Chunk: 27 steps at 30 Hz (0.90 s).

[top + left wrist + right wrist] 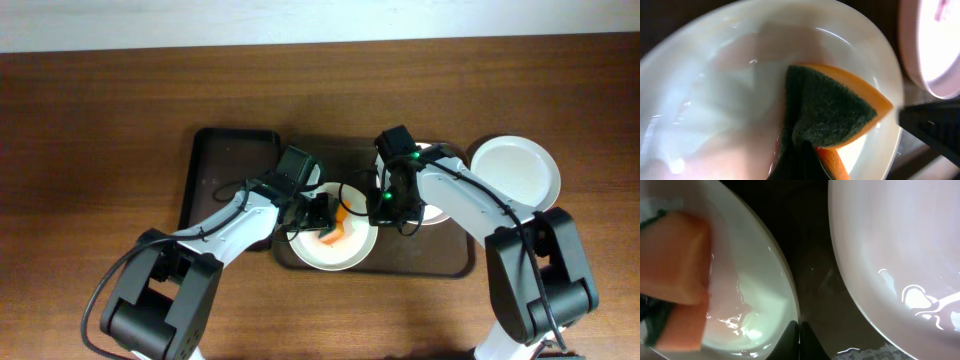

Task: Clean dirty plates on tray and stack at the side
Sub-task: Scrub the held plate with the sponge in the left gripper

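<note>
A white plate (345, 255) lies on the dark brown tray (420, 258), front centre. My left gripper (322, 212) is shut on an orange sponge with a dark green scrub face (338, 232) and presses it onto this plate. The left wrist view shows the sponge (835, 107) on the plate (715, 75), held by the left gripper (805, 160). My right gripper (385, 205) is shut on the plate's right rim; the right wrist view shows its fingers (799, 330) pinching the rim (760, 275). A second white plate (438, 210) sits on the tray under the right arm. A third white plate (515, 172) lies on the tabletop to the right.
A smaller black tray (225, 160) stands against the brown tray's left side. The second plate (890, 255) lies close to the right of the pinched rim, with a strip of tray (810, 255) between. It shows a faint pink smear in the left wrist view (932, 30).
</note>
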### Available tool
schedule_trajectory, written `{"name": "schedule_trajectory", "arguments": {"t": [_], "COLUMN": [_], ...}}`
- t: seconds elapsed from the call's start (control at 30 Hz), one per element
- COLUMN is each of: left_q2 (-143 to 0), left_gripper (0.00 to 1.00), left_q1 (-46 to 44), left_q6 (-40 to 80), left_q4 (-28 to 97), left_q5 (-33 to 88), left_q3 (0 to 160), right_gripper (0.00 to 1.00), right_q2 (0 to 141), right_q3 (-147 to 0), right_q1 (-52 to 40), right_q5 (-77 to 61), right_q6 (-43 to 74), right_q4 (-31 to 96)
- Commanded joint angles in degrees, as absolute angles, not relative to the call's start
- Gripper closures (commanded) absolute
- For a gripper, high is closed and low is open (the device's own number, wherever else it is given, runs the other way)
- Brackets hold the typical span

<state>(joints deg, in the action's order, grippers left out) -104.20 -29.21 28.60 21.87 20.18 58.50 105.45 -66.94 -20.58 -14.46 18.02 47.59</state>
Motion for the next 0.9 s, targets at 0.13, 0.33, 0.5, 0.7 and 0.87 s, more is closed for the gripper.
{"name": "schedule_trajectory", "arguments": {"t": [0.13, 0.33, 0.5, 0.7, 0.87], "left_q2": [-103.6, -94.9, -97.6, -102.3, -105.3], "left_gripper": [1.0, 1.0, 1.0, 1.0, 1.0], "left_q1": [-27.9, -27.7, -29.1, -32.9, -34.2], "left_q6": [26.9, 25.4, 30.7, 37.0, 39.2], "left_q4": [22.9, 23.1, 23.2, 23.1, 23.0], "left_q5": [7.7, 10.5, 16.0, 20.4, 20.0], "left_q3": [59.3, 59.8, 58.0, 57.9, 57.9], "right_gripper": [0.96, 0.96, 0.86, 0.86, 0.86], "right_q2": [105.8, 105.8, 105.8, 105.8, 105.8], "right_q3": [-66.5, -66.5, -66.5, -66.5, -66.5], "right_q1": [-21.0, -21.0, -21.0, -21.0, -21.0], "right_q5": [-14.4, -14.4, -14.4, -14.4, -14.4], "right_q6": [18.5, 18.5, 18.5, 18.5, 18.5], "right_q4": [48.0, 48.0, 48.2, 48.8, 48.8]}}
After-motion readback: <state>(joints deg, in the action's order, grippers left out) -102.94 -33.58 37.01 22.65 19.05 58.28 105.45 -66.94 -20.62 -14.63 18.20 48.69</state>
